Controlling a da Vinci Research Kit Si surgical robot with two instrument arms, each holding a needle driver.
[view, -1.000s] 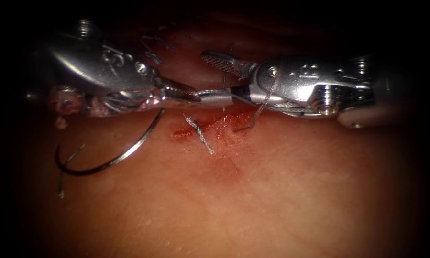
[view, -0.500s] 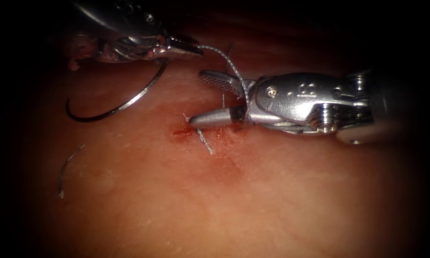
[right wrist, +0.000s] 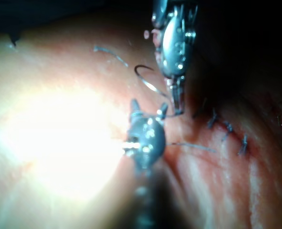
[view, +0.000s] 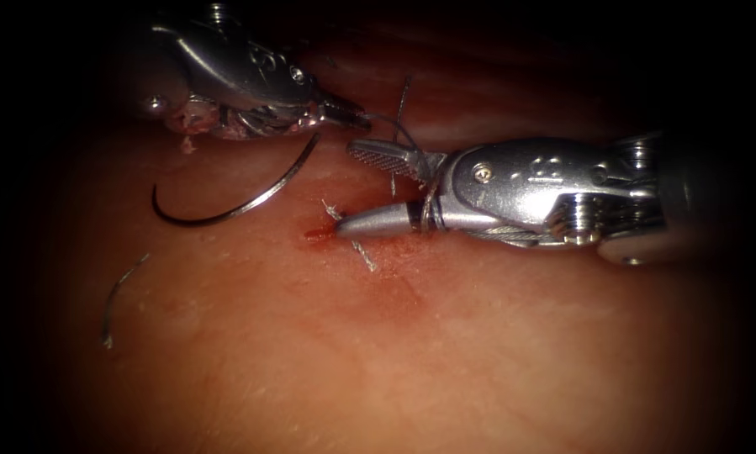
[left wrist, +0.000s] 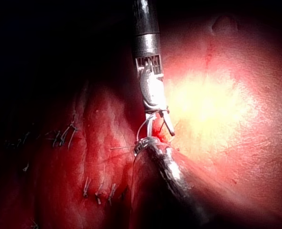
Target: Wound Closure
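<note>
My left tool (view: 356, 116) sits above the left end of the cut, jaws shut on the thread (view: 399, 133) close to the needle's tail. The curved needle (view: 235, 206) hangs below it, free of the tissue (view: 411, 353), its point toward the left. From the left jaws the thread arcs right into my right tool (view: 344, 188), whose jaws are open with the thread lying deep between them near the hinge. Short thread ends (view: 359, 250) stick up at the red-stained cut (view: 319, 235). The right wrist view has the left tool (right wrist: 179, 107), the needle (right wrist: 145, 80) and my own open jaws.
A loose cut piece of thread (view: 115, 298) lies on the tissue at the left. Finished stitches (right wrist: 226, 128) run along the cut in the right wrist view, and several more stitches (left wrist: 98, 191) appear in the left wrist view.
The left tool rose with the thread and needle, then came back slightly down and right. The right tool shifted a little lower, and the thread now runs up through its open jaws.
</note>
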